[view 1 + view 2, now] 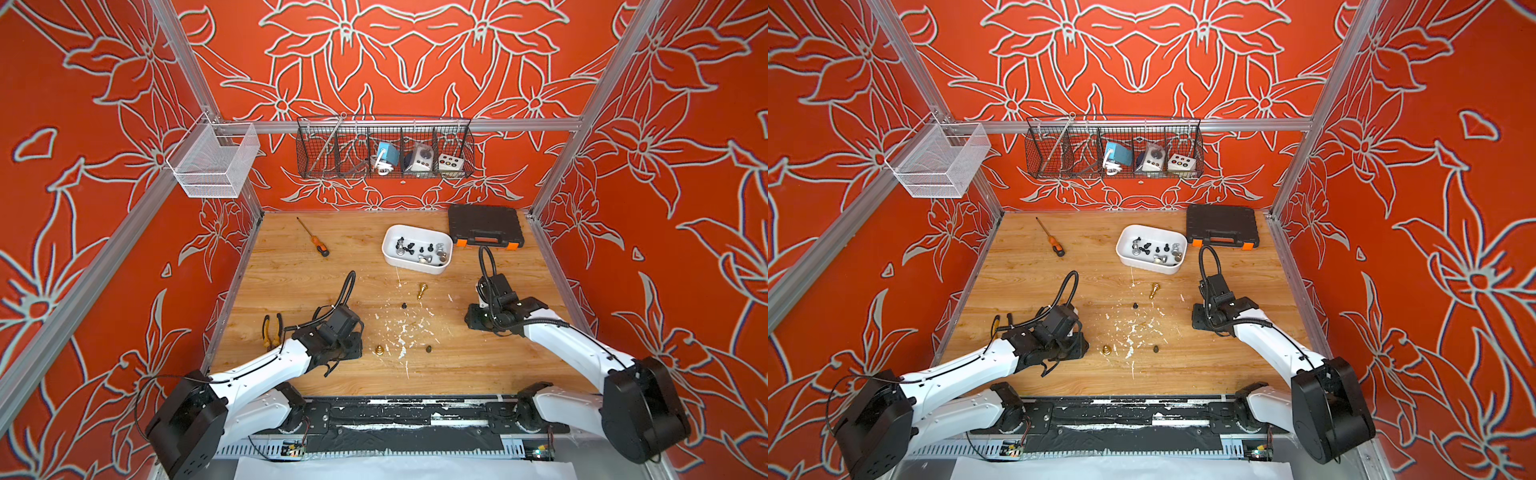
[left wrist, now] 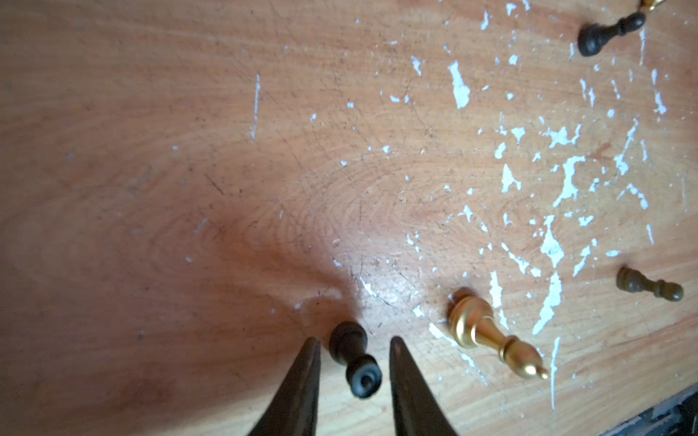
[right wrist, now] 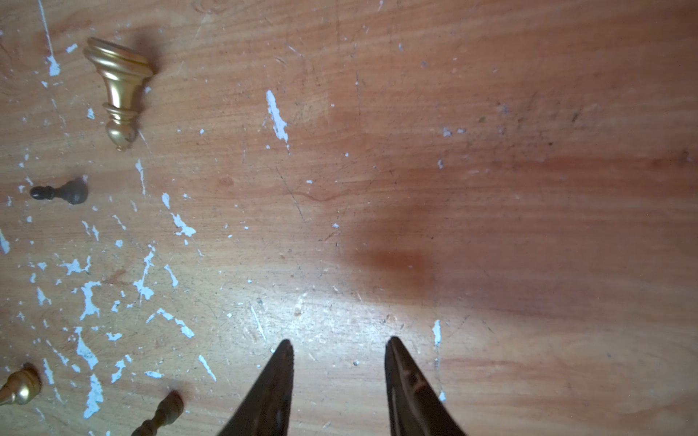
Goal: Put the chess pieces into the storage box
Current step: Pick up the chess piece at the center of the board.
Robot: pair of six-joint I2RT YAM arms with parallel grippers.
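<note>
**1. Left pincer** (image 2: 354, 339)
- Pos.: low over the tabletop (image 1: 311, 282), near-left area.
- Jaws: part-open, one tip on either side of a black piece (image 2: 353, 358).
- The left wrist view shows a thin gap on both sides of the piece, so there is no grip on it. The piece sits on the wood.
- In both top views the wrist hides this piece.

**2. Right pincer** (image 3: 340, 341)
- Pos.: near-right area of the tabletop, low.
- Jaws: moderately apart, nothing between them, bare wood below.

**3. Loose chess pieces on the tabletop**
- Gold bishop (image 2: 487, 336): just beside the black piece, on the side toward the tabletop's centre.
- Dark pawn (image 1: 428, 348): further right, at the edge of the white paint flecks (image 1: 402, 332).
- Black pawn (image 1: 404, 306) and taller gold piece (image 1: 422, 291): near each other, between the flecks and the box.

**4. Storage box** (image 1: 415, 267)
- White tub, far-centre of the tabletop, just beside the black toolcase (image 1: 484, 226).
- Contents: several silver & black pieces (image 1: 419, 249).
- Well apart from both pincers.

**5. Misc.**
- Screwdriver (image 1: 313, 239): far-left.
- Pliers (image 1: 271, 330): left edge, next to the left arm.
</note>
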